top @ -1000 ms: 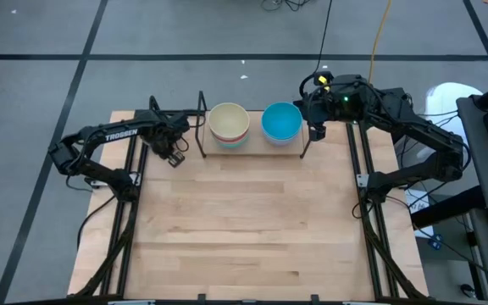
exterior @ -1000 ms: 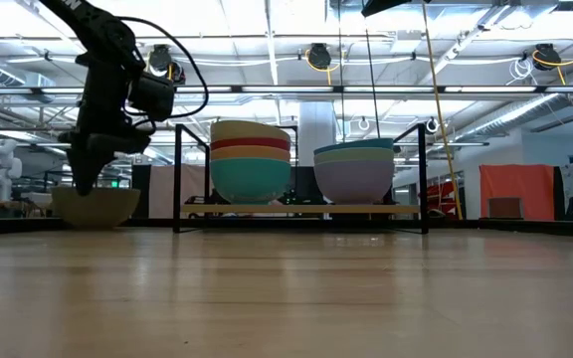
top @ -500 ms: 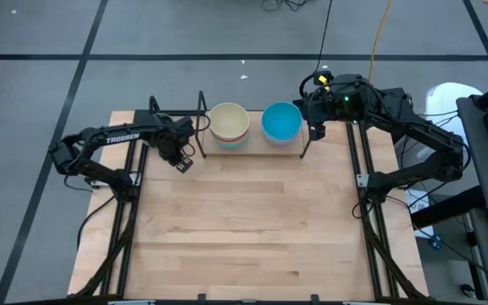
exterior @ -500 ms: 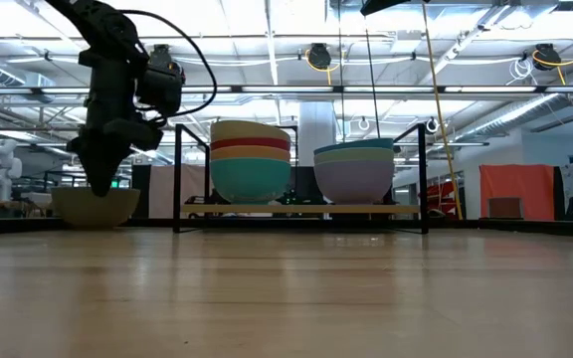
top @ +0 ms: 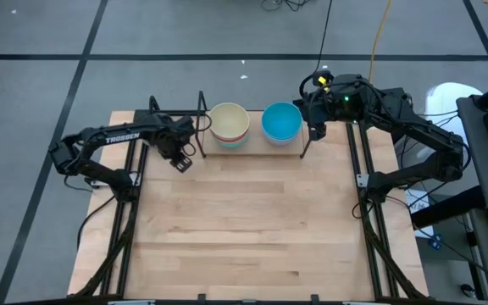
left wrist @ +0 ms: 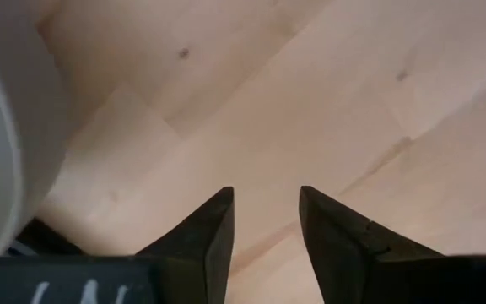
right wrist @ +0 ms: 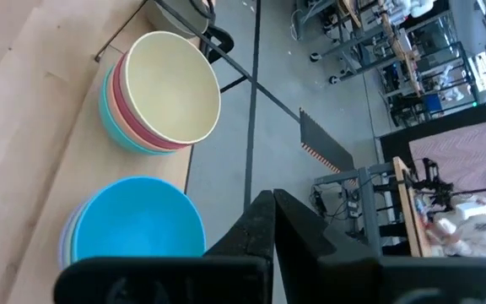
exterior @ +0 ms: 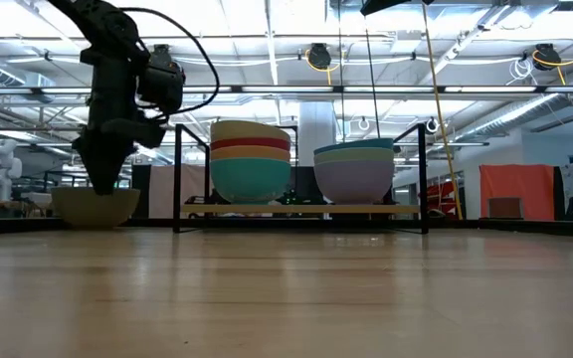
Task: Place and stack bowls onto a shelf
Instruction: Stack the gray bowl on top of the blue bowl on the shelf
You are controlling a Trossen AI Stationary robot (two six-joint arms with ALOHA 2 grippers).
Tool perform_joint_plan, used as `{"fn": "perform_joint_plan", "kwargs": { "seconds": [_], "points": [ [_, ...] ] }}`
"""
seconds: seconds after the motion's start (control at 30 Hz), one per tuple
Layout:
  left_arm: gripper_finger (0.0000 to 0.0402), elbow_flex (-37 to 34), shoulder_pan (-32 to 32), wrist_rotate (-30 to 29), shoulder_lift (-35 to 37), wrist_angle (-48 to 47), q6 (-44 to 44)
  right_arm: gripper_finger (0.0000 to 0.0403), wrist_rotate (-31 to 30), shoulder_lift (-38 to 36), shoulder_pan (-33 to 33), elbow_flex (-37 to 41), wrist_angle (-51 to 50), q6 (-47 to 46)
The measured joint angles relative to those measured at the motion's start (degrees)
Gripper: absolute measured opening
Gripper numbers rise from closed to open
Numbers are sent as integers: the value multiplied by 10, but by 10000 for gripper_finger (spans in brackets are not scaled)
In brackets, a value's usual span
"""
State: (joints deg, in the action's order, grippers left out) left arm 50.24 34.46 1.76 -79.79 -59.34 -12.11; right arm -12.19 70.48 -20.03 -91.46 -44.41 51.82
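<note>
From my station, farthest left sits the olive-grey round plastic bowl, on the light wooden tabletop just outside the rack's left frame. My left gripper hangs just beside it, fingers pointing down; in the left wrist view its two dark fingers stand apart with bare wood showing in the gap, so it is spread and has hold of nothing. A curved pale edge at that picture's side may be the bowl's rim; I cannot tell for certain.

Next comes the low black metal-rod shelf with its light wood board, at the table's far edge. On its left half stands a stack of bowls: the cream bowl on top, then magenta and orange bands, and the cyan bowl at the bottom. On the right half a second stack: the blue bowl on top, a pale green rim below it, and the lavender bowl underneath.

Farthest right, my right gripper waits beside the shelf's right frame, fingers pressed together on nothing.
</note>
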Motion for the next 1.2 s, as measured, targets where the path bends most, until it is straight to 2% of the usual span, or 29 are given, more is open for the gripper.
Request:
{"fn": "perform_joint_plan", "kwargs": {
  "seconds": [0.1, 0.27, 0.4, 0.67, 0.87, 1.2],
  "points": [
    [135, 26, -6, -26, 0, -34, 34, 0, 0, 0, 0, 0, 1, 3],
    [125, 69, -11, -122, 0, -68, 57, 0, 0, 0, 0, 0, 10, 3],
    [125, 77, -11, -169, 0, -64, 64, 0, 0, 0, 0, 0, 22, 3],
    [125, 75, 18, -170, 0, -66, 54, 0, 0, 0, 0, 0, 29, 4],
    [124, 75, 62, -129, 0, -67, 45, 0, 0, 0, 0, 0, 30, 19],
    [124, 75, 96, -107, 0, -66, 59, 0, 0, 0, 0, 0, 30, 19]
  ]
}}
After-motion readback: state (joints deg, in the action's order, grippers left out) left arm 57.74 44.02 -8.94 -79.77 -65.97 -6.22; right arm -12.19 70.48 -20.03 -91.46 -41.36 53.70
